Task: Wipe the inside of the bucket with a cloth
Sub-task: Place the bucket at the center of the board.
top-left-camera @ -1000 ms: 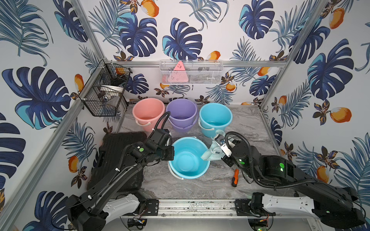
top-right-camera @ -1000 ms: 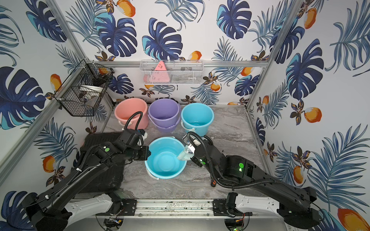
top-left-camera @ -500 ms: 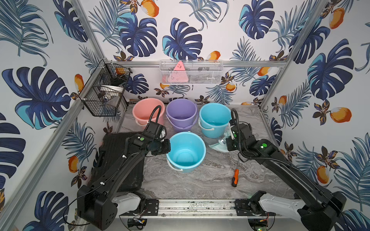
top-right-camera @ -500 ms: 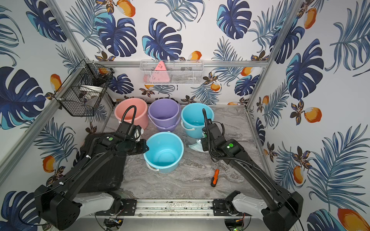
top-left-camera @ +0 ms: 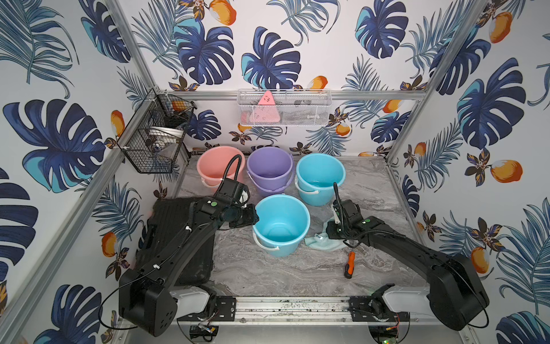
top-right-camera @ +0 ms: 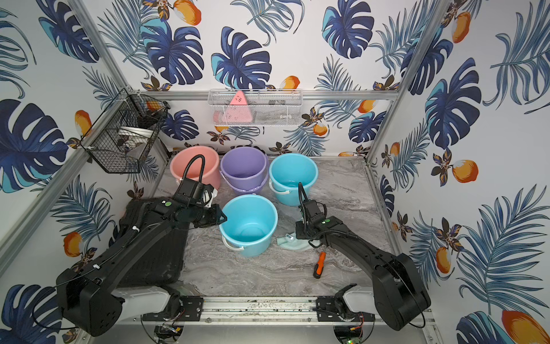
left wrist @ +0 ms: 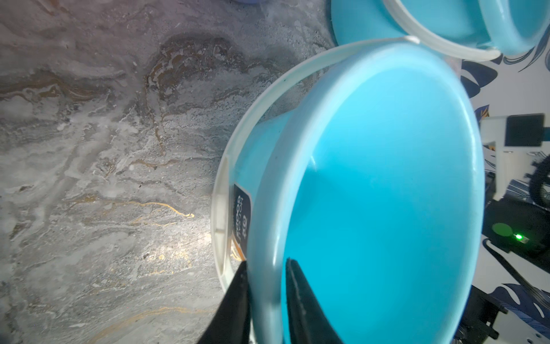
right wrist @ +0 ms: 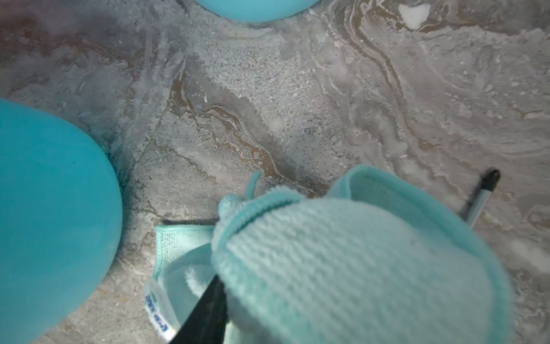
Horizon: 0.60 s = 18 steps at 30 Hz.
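Observation:
The bucket [top-left-camera: 281, 223] [top-right-camera: 249, 223], light blue with a white handle, stands upright in the middle of the table. My left gripper [top-left-camera: 255, 219] [left wrist: 266, 274] is at its left rim, open by a narrow margin. One finger is outside the wall, and the other is inside with a thin gap to the rim [left wrist: 268, 238]. The mint cloth [top-left-camera: 315, 242] [top-right-camera: 290, 242] lies crumpled on the table just right of the bucket, white tag showing. My right gripper [top-left-camera: 329, 233] [right wrist: 272, 286] sits on it, open. A puffy fold of the cloth [right wrist: 357, 268] fills the jaws and hides one finger.
Pink [top-left-camera: 220, 166], purple [top-left-camera: 270, 166] and blue [top-left-camera: 320, 175] buckets line the back. An orange-handled screwdriver [top-left-camera: 349, 265] lies in front of the cloth. A black case [top-left-camera: 178, 238] lies under my left arm. A wire basket [top-left-camera: 154, 143] hangs on the left wall.
The bucket went from tilted to standing upright. My right arm brought the cloth down onto the table beside it. Both grippers' jaws have loosened.

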Each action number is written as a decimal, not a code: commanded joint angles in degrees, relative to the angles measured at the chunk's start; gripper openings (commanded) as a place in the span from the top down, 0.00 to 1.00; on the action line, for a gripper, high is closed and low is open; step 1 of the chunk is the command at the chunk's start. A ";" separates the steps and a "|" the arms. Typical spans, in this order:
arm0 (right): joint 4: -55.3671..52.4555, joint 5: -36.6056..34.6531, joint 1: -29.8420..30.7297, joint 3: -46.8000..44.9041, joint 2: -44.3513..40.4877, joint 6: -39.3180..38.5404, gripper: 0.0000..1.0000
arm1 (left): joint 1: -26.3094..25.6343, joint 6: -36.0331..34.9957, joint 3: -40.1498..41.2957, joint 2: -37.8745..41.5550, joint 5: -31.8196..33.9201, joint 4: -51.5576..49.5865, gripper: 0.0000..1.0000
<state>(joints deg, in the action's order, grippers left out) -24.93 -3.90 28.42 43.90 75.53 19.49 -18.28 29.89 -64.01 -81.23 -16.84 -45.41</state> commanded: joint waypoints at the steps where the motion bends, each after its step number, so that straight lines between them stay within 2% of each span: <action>1: 2.25 1.74 -0.12 -0.20 0.00 1.52 0.50 | 0.09 -1.39 -1.58 0.95 0.63 -0.05 0.67; 3: 1.85 1.94 -0.12 0.13 -0.44 1.43 0.47 | 0.09 -1.71 -2.44 1.50 1.48 -1.18 0.61; 5: 0.93 1.41 -0.21 0.61 -0.93 1.38 0.39 | 0.09 -2.00 -3.31 2.21 2.47 -2.32 0.56; 12: -3.96 -2.02 -0.48 2.97 -3.84 0.95 0.13 | 0.15 -2.95 -6.10 4.75 7.29 -5.86 0.47; 16: -7.01 -4.31 -0.65 4.84 -6.39 0.52 0.00 | 0.11 -3.78 -6.33 7.47 10.50 -5.83 0.32; 18: -8.60 -4.81 -0.82 6.09 -7.59 -0.24 0.00 | 0.16 -4.00 -6.36 8.48 12.88 -5.92 0.26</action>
<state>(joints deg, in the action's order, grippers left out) -30.04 -6.50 27.75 48.58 69.17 19.92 -18.28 27.40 -69.84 -73.67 -8.64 -51.24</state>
